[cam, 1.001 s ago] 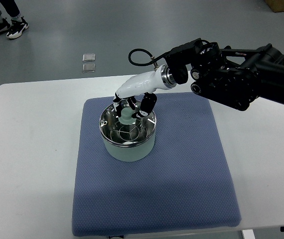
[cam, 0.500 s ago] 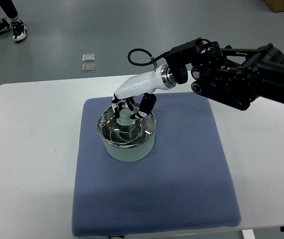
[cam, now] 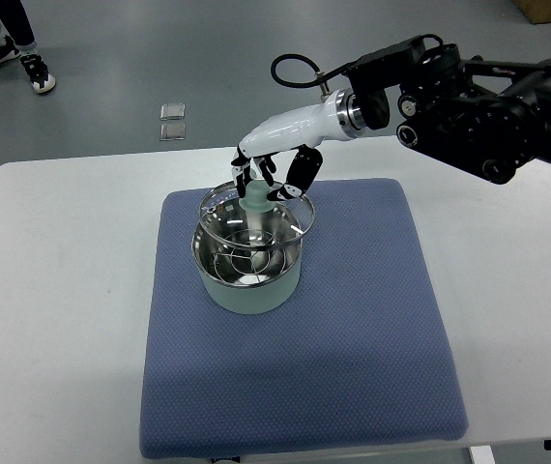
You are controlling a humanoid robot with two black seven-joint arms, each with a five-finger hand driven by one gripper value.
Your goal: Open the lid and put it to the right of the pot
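The right hand (cam: 274,174) pinches the pale green knob of the round glass lid (cam: 257,209), hovering above the steel pot (cam: 251,271). That pinch looks slight, so swinging toward three o'clock could tilt the lid loose or clip the pot's rim.

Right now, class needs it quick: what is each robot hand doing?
Right robot hand: closed on the knob of the glass lid, holding it above the pot.
Left robot hand: not in view.

We are seeing a white desk (cam: 53,319) carrying a blue mat (cam: 353,329) lying flat across its middle, and the pale green pot (cam: 251,280) is sitting on the mat's upper left part.
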